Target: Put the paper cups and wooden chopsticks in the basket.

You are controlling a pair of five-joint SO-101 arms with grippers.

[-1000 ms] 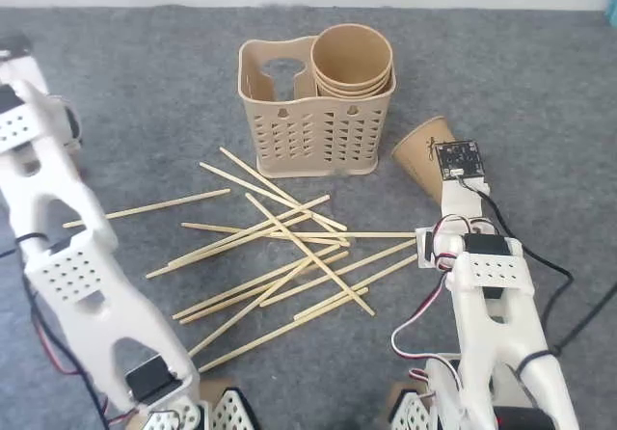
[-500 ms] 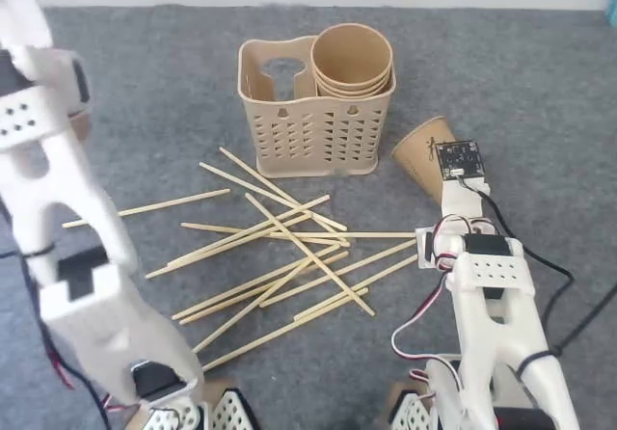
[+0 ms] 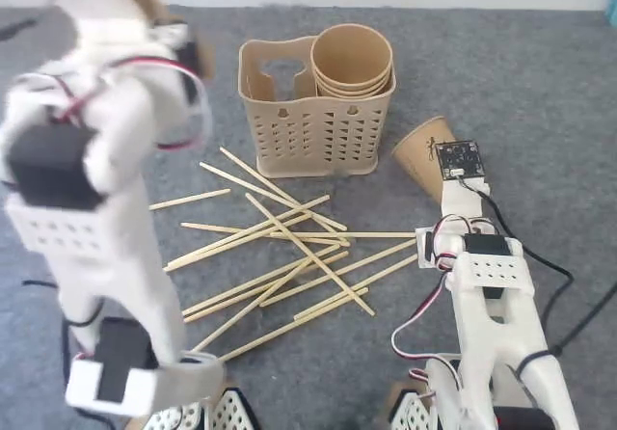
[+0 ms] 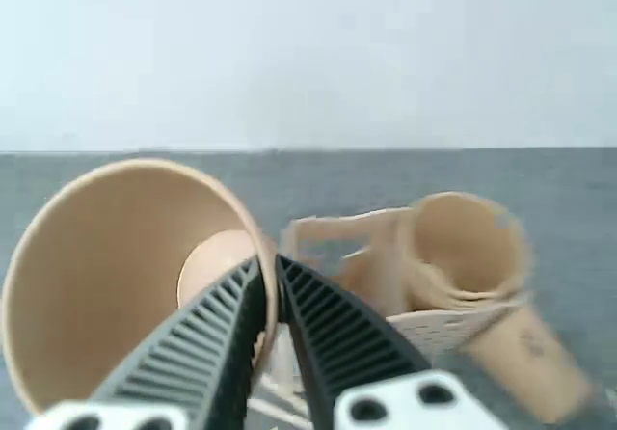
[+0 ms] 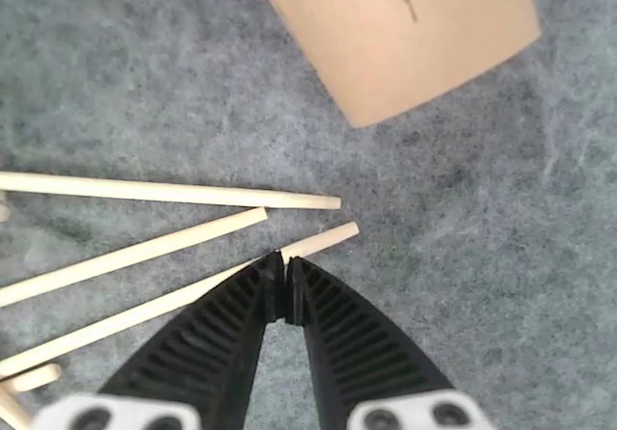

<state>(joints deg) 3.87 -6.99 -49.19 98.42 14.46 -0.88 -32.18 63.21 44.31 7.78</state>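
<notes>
Grey carpet covered the table in the high view. On it we saw the basket standing upright, with stacked cups in its right compartment. A fallen cup lay on its side just right of the basket. The chopsticks lay scattered and crossed in front of the basket, all on the carpet. The left arm stood raised to the left of the basket, and the right arm sat near the fallen cup.

In the left wrist view we found the left gripper clenched on the rim of a held cup, one finger inside it and one outside. The cup's mouth faced the camera. Beyond it stood the basket with its stacked cups, the fallen cup beside them, and a pale wall behind the carpet.

In the right wrist view the right gripper had its fingers pressed together, grasping nothing. Its tips lay just beside the end of one chopstick; we could not tell whether they touched. The fallen cup lay well apart from them.
</notes>
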